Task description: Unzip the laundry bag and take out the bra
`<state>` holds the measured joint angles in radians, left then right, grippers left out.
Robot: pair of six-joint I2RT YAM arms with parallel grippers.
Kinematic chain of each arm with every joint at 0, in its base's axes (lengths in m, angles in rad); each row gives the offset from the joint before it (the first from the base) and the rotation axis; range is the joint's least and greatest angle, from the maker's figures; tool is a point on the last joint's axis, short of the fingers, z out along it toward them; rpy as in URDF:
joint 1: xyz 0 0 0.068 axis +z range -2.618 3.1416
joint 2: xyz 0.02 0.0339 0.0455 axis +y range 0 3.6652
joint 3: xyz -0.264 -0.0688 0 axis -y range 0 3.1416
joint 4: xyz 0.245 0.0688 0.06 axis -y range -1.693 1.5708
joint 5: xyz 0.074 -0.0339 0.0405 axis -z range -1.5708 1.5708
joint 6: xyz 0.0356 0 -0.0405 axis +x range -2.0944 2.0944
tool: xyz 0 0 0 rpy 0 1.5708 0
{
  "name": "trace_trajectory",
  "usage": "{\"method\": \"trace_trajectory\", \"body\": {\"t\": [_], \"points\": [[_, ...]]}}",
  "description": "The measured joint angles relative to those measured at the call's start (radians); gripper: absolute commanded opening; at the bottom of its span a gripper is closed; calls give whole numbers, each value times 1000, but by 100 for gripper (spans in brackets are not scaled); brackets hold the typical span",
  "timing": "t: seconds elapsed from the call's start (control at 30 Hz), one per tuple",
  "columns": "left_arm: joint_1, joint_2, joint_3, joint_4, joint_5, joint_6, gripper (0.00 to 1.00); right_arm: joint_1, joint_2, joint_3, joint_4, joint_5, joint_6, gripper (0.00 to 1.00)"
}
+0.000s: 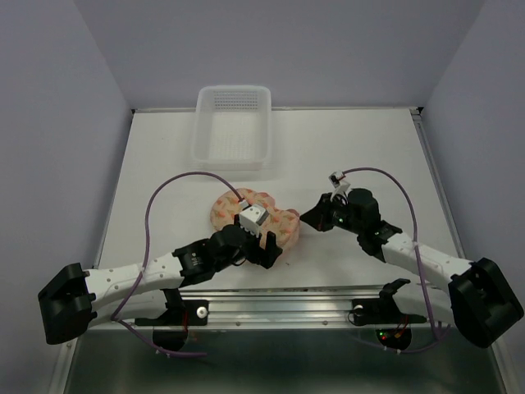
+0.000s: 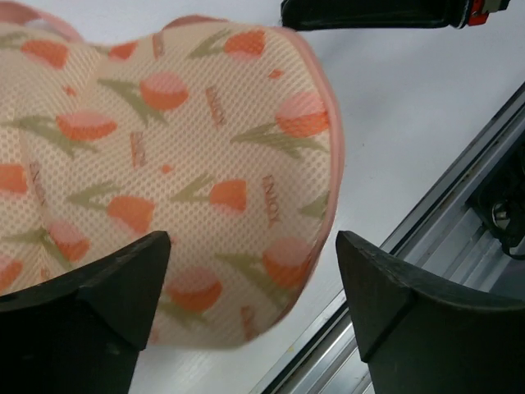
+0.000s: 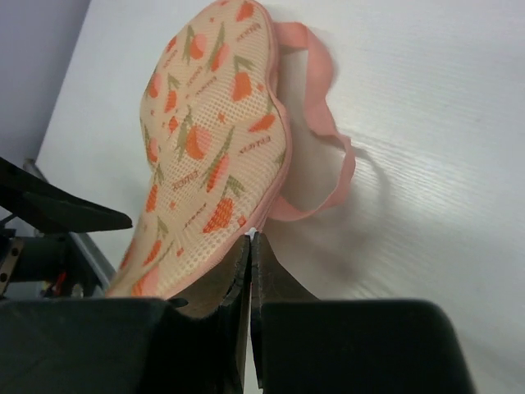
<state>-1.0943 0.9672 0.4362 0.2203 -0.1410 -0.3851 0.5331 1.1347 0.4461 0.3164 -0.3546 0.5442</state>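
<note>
A white bench [image 1: 369, 164] is stretching between pale lilac walls [image 1: 49, 82], carrying a white perforated basket [image 1: 234, 131] at its far edge and an aluminium rail [image 1: 287, 300] along the near one. The laundry bag [image 1: 228, 205] is lying at mid-bench, near the rail and just in front of the basket. The left claw [image 2: 254, 304] is hanging over the bag's near lobe, fingers spread wide and gripping nothing. The right claw [image 3: 250, 263] is pinching the bag's pink-trimmed right rim with its fingers pressed together, while a loop of pink trim [image 3: 349, 164] is curling loose beside it.
</note>
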Motion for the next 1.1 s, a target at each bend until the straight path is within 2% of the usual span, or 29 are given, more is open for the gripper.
{"method": "trace_trajectory", "body": {"t": [0.13,0.5,0.73,0.8,0.83,0.9,0.93,1.0,1.03,1.1], "points": [[0,0,8,-54,-21,-2,99,23,-35,0,-50,54,-34,1],[0,60,126,-97,-26,20,98,222,-80,10,-111,196,-42,1],[-15,186,165,-106,-48,25,87,263,-68,51,-130,250,-41,1],[-17,213,178,-107,-51,29,78,267,-61,54,-130,255,-39,1],[-18,233,189,-107,-53,33,68,272,-56,54,-130,258,-39,1],[-18,261,206,-106,-57,37,57,278,-50,54,-130,265,-39,1],[-18,271,212,-106,-58,38,44,280,-48,54,-130,269,-38,1],[-18,291,224,-105,-61,39,26,284,-46,54,-130,272,-38,1],[-19,301,228,-105,-63,43,11,286,-45,54,-130,274,-39,1],[-21,309,232,-104,-63,49,1,287,-45,54,-132,284,-39,1]]}}
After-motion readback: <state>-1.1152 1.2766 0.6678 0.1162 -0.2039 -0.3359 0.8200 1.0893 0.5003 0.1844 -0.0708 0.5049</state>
